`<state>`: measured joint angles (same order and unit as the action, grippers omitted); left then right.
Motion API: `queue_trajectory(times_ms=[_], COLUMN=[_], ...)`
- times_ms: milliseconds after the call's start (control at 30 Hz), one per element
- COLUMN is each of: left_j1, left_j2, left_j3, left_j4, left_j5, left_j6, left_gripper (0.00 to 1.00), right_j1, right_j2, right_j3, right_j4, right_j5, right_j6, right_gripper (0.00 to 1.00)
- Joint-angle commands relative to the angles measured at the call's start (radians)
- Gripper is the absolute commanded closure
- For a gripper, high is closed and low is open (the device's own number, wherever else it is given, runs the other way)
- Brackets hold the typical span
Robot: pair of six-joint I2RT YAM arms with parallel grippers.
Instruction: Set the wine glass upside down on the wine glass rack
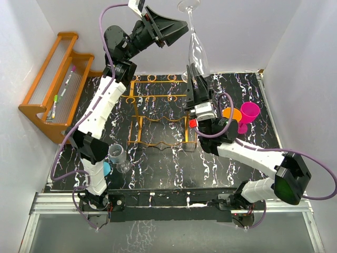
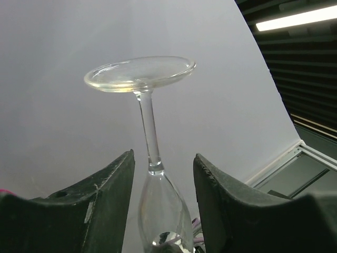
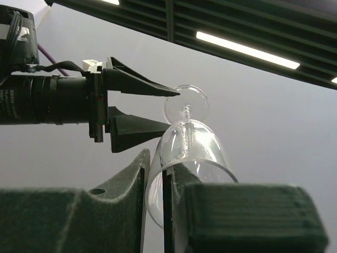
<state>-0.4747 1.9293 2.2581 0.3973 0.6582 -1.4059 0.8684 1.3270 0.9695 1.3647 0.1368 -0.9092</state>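
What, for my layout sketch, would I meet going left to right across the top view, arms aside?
Brown wooden stepped rack → small clear glass → orange-gold wire wine glass rack → pink plastic goblet.

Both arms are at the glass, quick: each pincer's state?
Left pincer: open, jaws just short of the wine glass stem.
Right pincer: closed on the wine glass's bowl wall.
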Motion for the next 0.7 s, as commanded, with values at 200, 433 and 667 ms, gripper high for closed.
queue_trajectory(times_ms=[200,433,667], left_j1=[0.029,0.021,0.005], left_j2=[-0.107,-0.107,-0.1], left_j3=[-0.039,-0.069,-0.069], left_j4=[0.046,0.009,0.003], left_j5=[0.022,0.006,-0.001], left_j6=[-0.036,-0.036,-0.031], left_gripper=[0.44,0.45,0.52], right_j1=[0.002,0.01,0.019], right_j2=[0.01,0.045,0.074], right_j3=[0.034,0.058,0.068], right_j4=[0.075,0.076,0.089], right_j5=[0.001,0.0,0.0], right_j6=[-0.029,-0.027,-0.04], right_gripper=[0.92,0.92,0.92])
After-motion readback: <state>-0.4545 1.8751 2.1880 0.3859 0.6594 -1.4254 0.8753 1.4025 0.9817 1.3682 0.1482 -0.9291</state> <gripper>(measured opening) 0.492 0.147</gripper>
